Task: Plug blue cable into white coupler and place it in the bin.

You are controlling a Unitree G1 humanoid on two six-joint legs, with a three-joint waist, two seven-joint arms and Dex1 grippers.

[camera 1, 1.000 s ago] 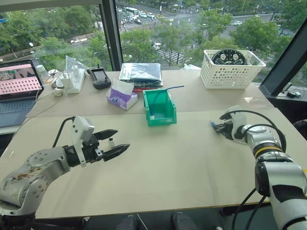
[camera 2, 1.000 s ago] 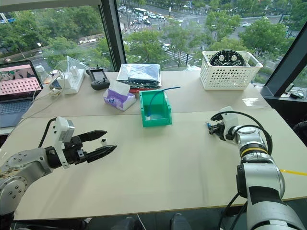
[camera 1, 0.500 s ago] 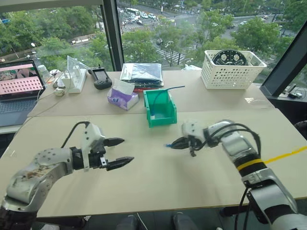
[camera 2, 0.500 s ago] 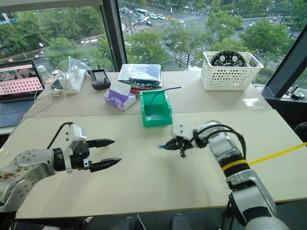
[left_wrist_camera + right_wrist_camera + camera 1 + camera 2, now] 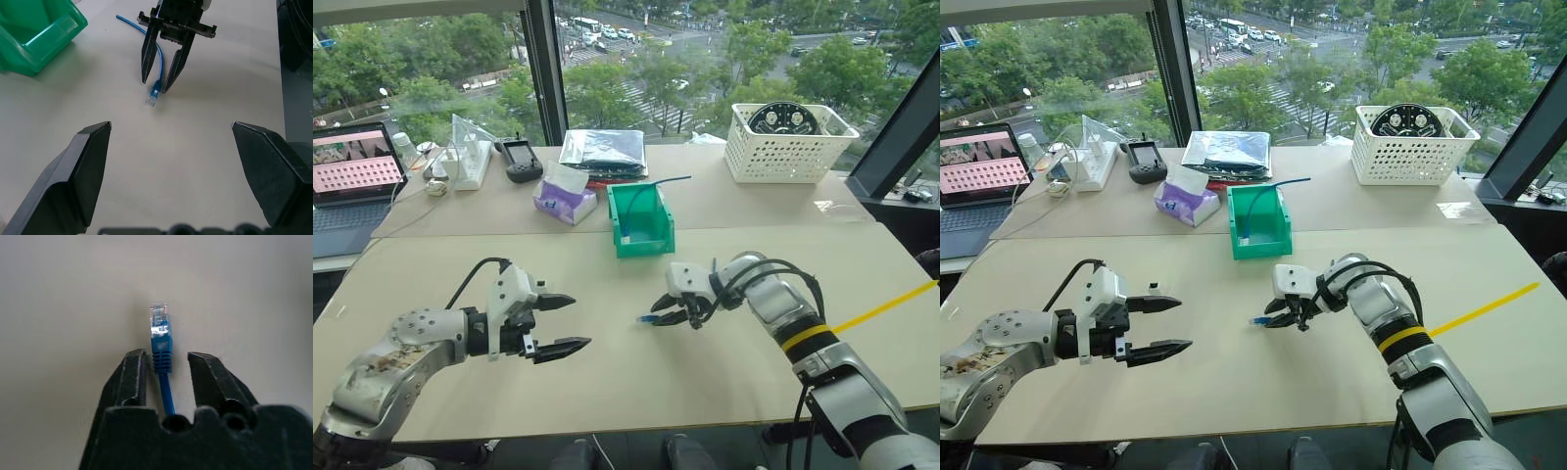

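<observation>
Bare tabletop, blue cable, bin apart

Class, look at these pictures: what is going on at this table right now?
A two-armed robot is working with a thin light-blue cable with a clear plug. The right gripper straddles the plug end on the beige table, its fingers apart and not clamping it. The left gripper hovers open nearby, holding nothing. The small bright-green plastic bin sits further back.
</observation>
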